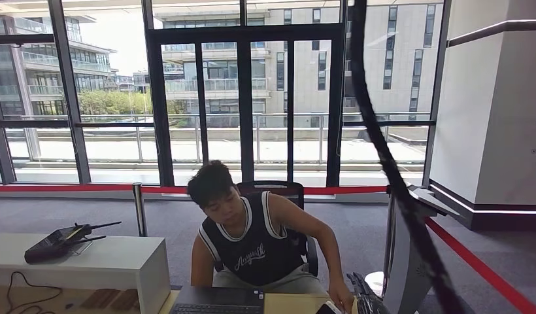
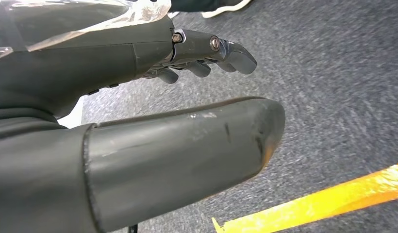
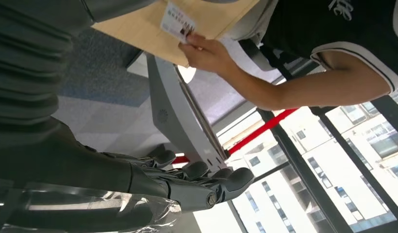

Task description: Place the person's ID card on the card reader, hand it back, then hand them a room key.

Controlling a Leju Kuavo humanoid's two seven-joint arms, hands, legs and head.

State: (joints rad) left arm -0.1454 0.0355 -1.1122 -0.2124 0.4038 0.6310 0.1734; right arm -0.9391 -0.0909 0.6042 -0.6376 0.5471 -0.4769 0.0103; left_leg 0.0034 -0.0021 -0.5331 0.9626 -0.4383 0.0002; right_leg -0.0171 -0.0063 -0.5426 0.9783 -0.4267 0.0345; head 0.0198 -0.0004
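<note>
Right hand (image 3: pixel 187 182) hangs empty with fingers loosely apart beside the worktop (image 3: pixel 139 31); the person's hand (image 3: pixel 207 53) holds the ID card (image 3: pixel 177 23) over its edge, nearer this hand than the empty left hand (image 2: pixel 187 58)

Head view high, facing person (image 1: pixel 259 242); right wrist close, shares him — left wrist floorward.

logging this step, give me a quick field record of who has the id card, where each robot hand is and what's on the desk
id card: held by the person's hand over the wooden desk
right hand: empty, fingers apart, away from the card
left hand: empty, over grey carpet
desk items: keyboard
person: seated, reaching forward
</note>
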